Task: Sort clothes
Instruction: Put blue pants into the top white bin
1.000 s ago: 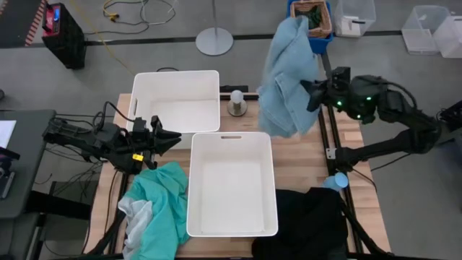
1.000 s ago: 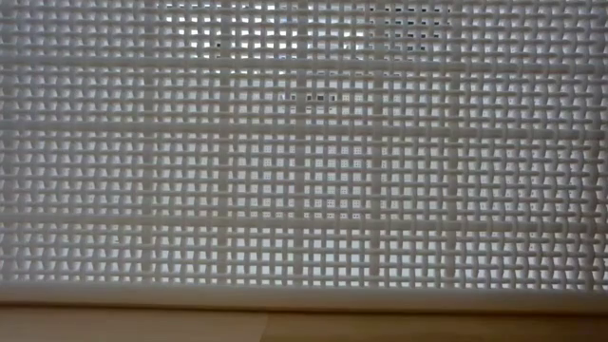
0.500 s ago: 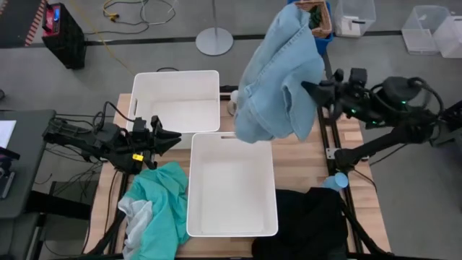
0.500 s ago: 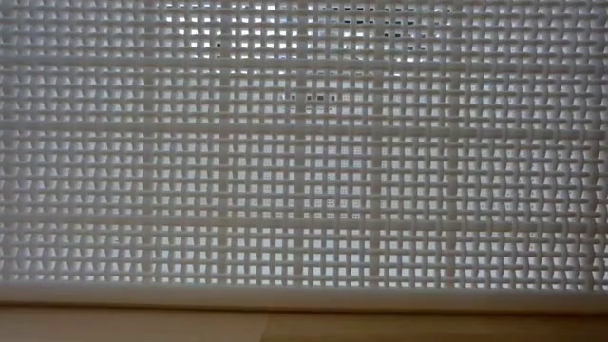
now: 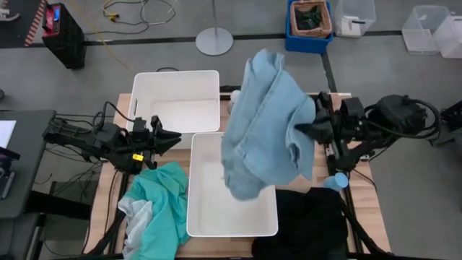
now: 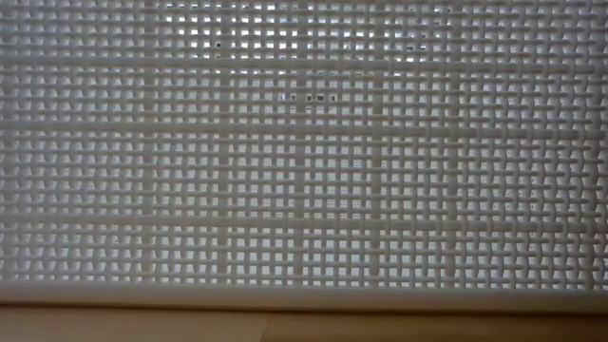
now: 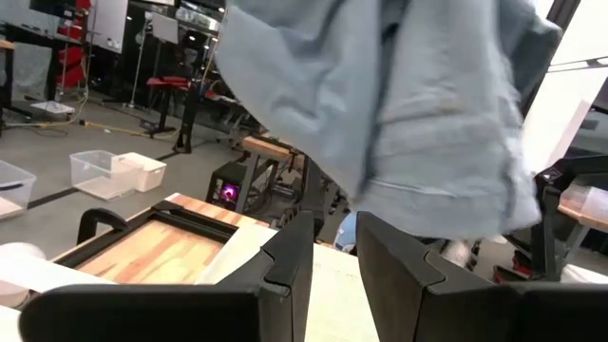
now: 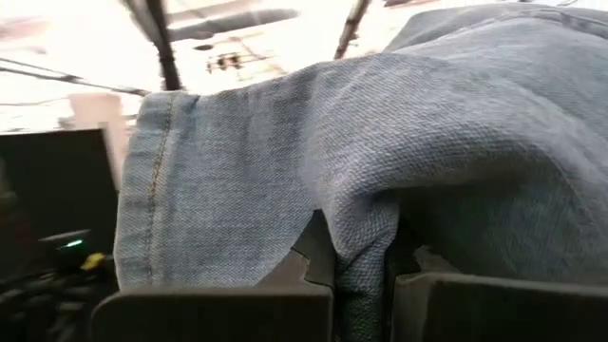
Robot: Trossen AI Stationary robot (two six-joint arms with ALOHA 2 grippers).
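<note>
Here the right hand point(image 5: 309, 130) is clamped on a fold of the light-blue garment point(image 5: 263, 126), which hangs above the near bin point(image 5: 268, 224). It drapes past that bin's rim, so letting go now might leave cloth outside. The left hand point(image 5: 167, 139), slightly parted and empty, waits beside the bin.

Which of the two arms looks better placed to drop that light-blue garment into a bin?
The right: the right gripper already holds the light-blue garment hanging over the nearer white bin. The left gripper waits open, empty.
</note>
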